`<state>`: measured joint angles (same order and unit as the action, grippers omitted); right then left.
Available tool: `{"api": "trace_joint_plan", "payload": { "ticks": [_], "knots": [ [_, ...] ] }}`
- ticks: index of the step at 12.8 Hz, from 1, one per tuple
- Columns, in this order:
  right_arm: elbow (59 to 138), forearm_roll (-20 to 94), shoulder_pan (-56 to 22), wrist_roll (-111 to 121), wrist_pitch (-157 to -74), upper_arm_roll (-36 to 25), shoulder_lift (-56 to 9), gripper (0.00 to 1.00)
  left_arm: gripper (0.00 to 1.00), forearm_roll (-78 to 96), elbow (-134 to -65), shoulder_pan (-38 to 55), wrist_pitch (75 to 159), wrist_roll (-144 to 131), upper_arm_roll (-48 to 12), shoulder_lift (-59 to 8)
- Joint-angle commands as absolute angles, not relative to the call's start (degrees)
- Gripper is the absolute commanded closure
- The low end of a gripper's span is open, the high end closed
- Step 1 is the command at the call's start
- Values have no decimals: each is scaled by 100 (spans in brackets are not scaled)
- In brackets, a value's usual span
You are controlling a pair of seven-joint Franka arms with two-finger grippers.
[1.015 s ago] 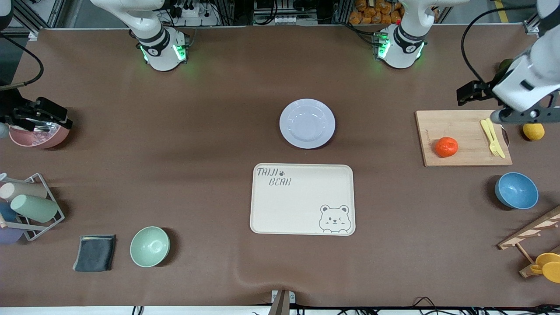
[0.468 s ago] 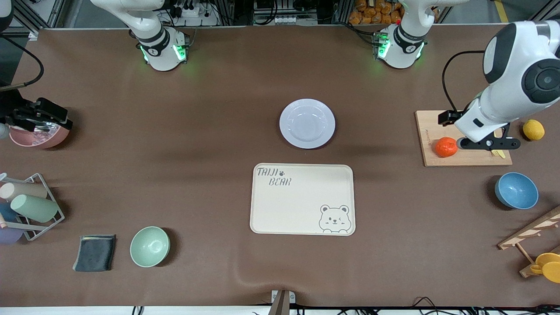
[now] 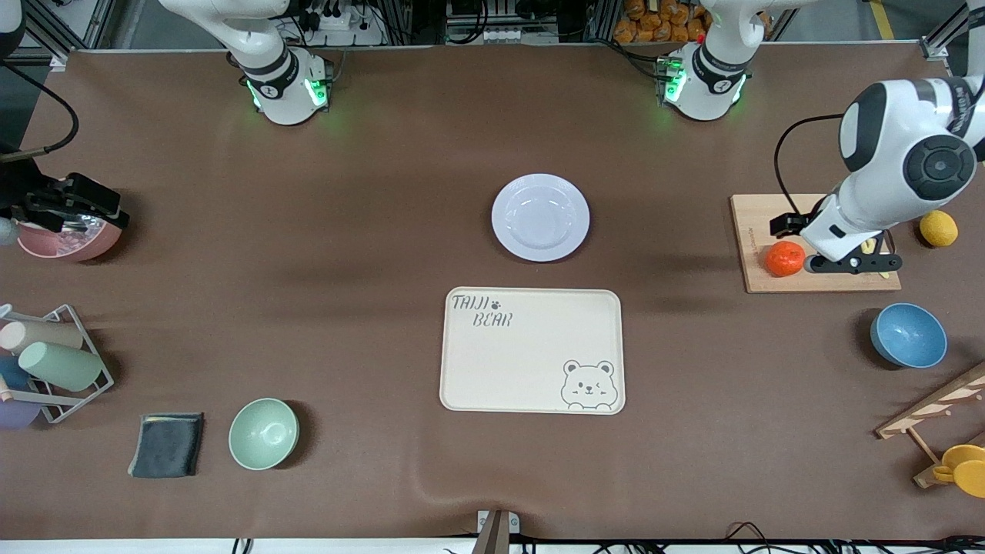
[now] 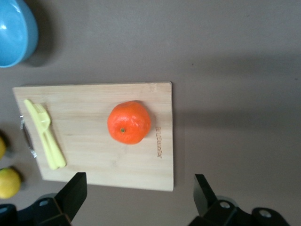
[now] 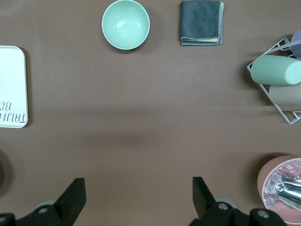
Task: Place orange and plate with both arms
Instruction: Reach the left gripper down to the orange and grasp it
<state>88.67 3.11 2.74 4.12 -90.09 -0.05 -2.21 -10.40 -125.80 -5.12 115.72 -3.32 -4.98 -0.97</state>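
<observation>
Both my arms are glossy white, rounded shells broken by black joint bands. Their bases glow green at the sides, each with a small dark round badge on the front. On the left arm I see a large black circular cap on one joint and a thin black cable looping off the wrist. The left pincer (image 4: 136, 195) has matte black, wedge-shaped fingers (image 4: 74, 193) on a black body with small round screw holes. The right pincer (image 5: 136, 195) looks identical, black throughout.
</observation>
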Motion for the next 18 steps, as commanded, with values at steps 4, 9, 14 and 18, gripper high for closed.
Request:
{"api": "trace_joint_plan", "payload": {
  "ticks": [4, 9, 14, 18],
  "knots": [
    [8780, 281, 229, 343, -8930, -18, -421, 0, 0, -1187, -13631, -1221, 13191, 386, -571, -78],
    [8789, 396, 246, 343, -8903, -18, -562, 0, 0, -1107, -13641, -1415, 13736, 28, -554, -632],
    [8807, 448, 290, 343, -8912, -26, -571, 0, 0, -1107, -13649, -1494, 14168, -606, -554, -1071],
    [8807, 973, 334, 334, -8930, -35, -782, 0, 0, -1204, -13693, -1494, 14334, -580, -536, -1353]
  ]
}}
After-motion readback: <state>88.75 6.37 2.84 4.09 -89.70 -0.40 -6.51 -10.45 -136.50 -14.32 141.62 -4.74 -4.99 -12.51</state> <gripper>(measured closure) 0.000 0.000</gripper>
